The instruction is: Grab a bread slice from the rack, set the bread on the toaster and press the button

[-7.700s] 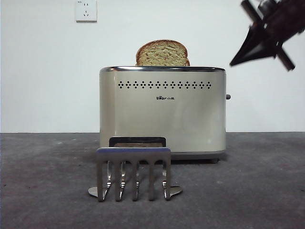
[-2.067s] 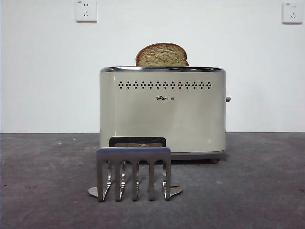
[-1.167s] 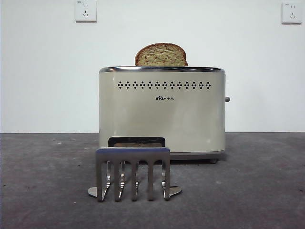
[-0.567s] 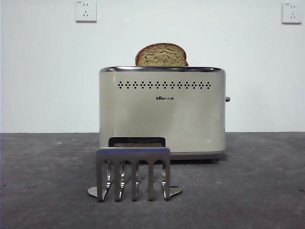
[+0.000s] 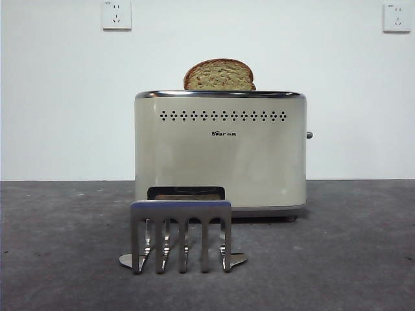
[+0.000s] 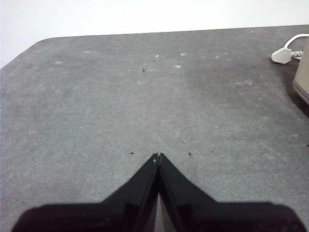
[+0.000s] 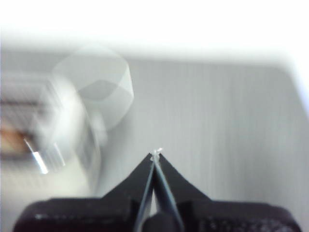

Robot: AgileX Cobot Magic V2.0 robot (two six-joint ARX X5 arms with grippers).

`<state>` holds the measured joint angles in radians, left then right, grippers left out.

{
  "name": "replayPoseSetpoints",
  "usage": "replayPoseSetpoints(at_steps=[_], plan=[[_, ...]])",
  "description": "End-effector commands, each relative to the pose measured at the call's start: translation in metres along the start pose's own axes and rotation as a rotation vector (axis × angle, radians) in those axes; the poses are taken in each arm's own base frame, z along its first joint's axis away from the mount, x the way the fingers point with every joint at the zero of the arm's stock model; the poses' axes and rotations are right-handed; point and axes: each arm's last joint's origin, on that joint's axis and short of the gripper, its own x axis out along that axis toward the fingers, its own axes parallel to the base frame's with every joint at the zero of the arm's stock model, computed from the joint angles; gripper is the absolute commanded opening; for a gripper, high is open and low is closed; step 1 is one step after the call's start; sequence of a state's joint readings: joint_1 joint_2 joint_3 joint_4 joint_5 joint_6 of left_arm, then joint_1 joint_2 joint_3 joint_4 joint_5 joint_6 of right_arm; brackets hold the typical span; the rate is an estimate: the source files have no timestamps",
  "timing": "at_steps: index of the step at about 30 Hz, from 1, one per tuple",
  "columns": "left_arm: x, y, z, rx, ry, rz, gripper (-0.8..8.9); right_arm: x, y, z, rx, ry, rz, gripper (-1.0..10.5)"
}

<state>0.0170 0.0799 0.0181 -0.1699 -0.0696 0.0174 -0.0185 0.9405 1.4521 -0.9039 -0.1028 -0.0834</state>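
The slice of bread (image 5: 219,75) stands in the top slot of the cream toaster (image 5: 220,155), only its domed top showing above the chrome rim. The small grey button (image 5: 309,135) sticks out of the toaster's right narrow side. The silver rack (image 5: 181,234) stands empty in front of the toaster. Neither arm shows in the front view. My left gripper (image 6: 157,156) is shut and empty over bare grey table, with the toaster's edge (image 6: 304,72) off to one side. My right gripper (image 7: 156,154) is shut and empty; its view is motion-blurred, with the toaster (image 7: 58,125) a pale smear.
The grey table (image 5: 350,259) runs to a white wall with two sockets (image 5: 117,14). A white plug and cable (image 6: 287,52) lie on the table near the toaster in the left wrist view.
The dark gripper at the front view's top right 6.9 s ago is gone. The bread sits a little lower in the slot and the button is slightly lower. Nothing in the front view has moved in the last second.
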Motion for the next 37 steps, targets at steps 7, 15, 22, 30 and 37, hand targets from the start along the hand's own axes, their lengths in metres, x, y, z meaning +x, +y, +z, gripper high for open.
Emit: replayPoseSetpoints(at_steps=[7, 15, 22, 30, 37], plan=[[0.001, 0.0, -0.003, 0.002, 0.003, 0.003, -0.04, -0.002, 0.006, -0.155, -0.067, -0.195, -0.094, 0.0], [0.001, 0.0, -0.003, 0.002, 0.007, 0.004, -0.04, 0.047, 0.007, -0.23, -0.07, -0.225, -0.018, 0.0], [0.001, 0.0, -0.003, 0.002, 0.007, 0.003, -0.04, 0.06, 0.015, -0.256, -0.096, -0.333, 0.046, 0.0], [0.002, 0.0, -0.003, 0.002, 0.009, 0.003, -0.04, 0.066, 0.018, -0.273, 0.016, -0.331, 0.016, 0.0], [0.002, 0.0, -0.003, 0.002, 0.009, 0.003, -0.04, 0.074, 0.016, -0.287, 0.073, -0.3, -0.056, 0.0]])
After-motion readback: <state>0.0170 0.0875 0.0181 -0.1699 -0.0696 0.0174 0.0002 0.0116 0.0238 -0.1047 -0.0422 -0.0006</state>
